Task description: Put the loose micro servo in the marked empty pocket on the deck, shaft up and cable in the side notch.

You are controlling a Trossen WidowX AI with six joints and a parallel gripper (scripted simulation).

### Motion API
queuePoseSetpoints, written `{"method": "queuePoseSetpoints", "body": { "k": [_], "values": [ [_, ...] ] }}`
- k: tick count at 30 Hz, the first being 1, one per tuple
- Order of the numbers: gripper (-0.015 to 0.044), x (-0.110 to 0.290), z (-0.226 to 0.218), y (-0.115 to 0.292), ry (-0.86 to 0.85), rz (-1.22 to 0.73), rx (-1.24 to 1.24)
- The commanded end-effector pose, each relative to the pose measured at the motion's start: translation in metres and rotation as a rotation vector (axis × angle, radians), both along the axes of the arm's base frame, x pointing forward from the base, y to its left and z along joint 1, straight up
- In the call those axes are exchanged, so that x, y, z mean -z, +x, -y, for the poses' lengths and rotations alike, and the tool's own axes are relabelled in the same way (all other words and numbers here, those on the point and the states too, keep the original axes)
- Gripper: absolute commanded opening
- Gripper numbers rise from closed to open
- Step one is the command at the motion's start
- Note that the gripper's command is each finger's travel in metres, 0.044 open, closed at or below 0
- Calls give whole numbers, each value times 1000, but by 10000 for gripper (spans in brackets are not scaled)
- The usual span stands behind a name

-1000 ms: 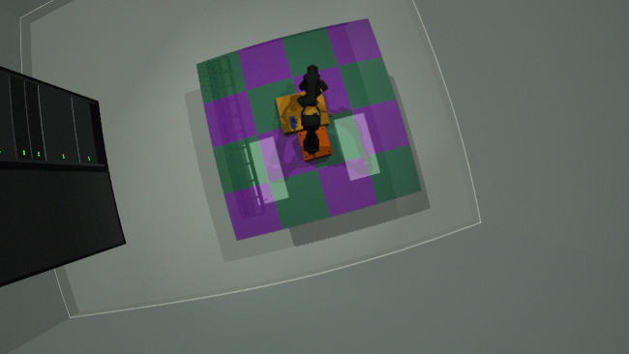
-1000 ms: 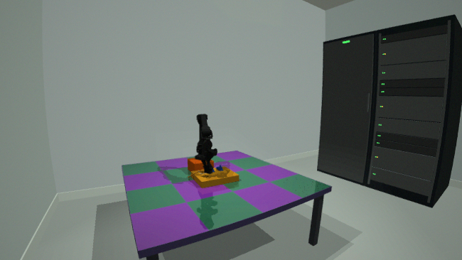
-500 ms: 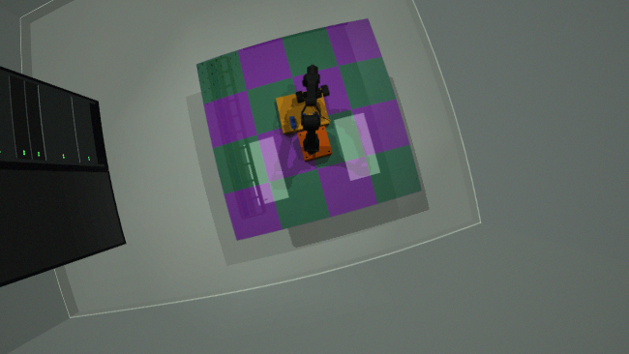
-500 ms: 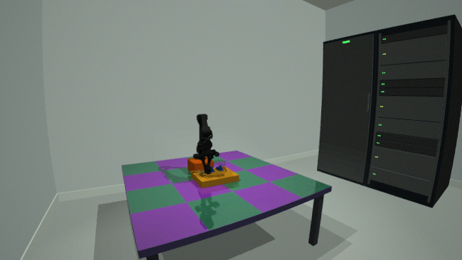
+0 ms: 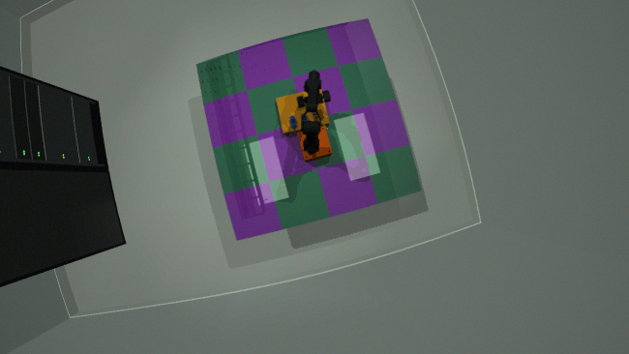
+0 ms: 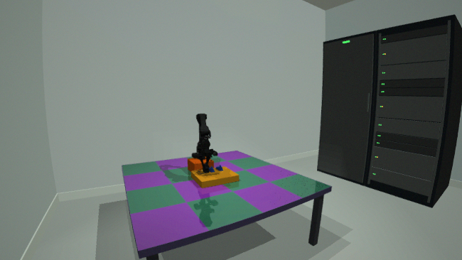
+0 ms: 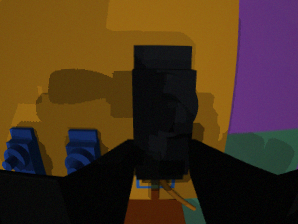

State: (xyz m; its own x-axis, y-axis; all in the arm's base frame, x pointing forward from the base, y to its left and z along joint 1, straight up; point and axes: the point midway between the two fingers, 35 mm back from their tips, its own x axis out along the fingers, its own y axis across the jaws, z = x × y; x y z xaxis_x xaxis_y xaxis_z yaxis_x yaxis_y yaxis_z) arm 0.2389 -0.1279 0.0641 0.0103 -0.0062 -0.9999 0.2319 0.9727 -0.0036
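A dark block-shaped servo fills the middle of the wrist view, its long side running up the view. My gripper is shut on it, one finger at each side of its lower end. The servo is above the yellow deck; the exact gap is unclear. Its orange-brown cable trails out at the lower end. The blue outline of the marked pocket shows just below the servo, which hides the rest. Shaft direction is too dark to tell.
Two blue servos sit on the deck, left of the held servo in the wrist view. The orange base block stands beside the deck. Both are on the purple and green checkered table.
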Motion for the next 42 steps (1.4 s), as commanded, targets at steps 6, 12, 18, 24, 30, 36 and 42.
{"method": "queuePoseSetpoints", "body": {
  "k": [6,12,18,24,30,36,42],
  "values": [
    [0,-1,-8,-39,-7,9,-3],
    [0,0,-14,-65,-7,6,-3],
    [0,0,-17,-75,-6,5,-3],
    [0,6,-17,-75,-6,5,-3],
    [0,16,-16,-75,-6,5,-3],
    [0,20,-16,-75,-6,5,-3],
    [0,20,-16,-75,-6,5,-3]
  ]
}}
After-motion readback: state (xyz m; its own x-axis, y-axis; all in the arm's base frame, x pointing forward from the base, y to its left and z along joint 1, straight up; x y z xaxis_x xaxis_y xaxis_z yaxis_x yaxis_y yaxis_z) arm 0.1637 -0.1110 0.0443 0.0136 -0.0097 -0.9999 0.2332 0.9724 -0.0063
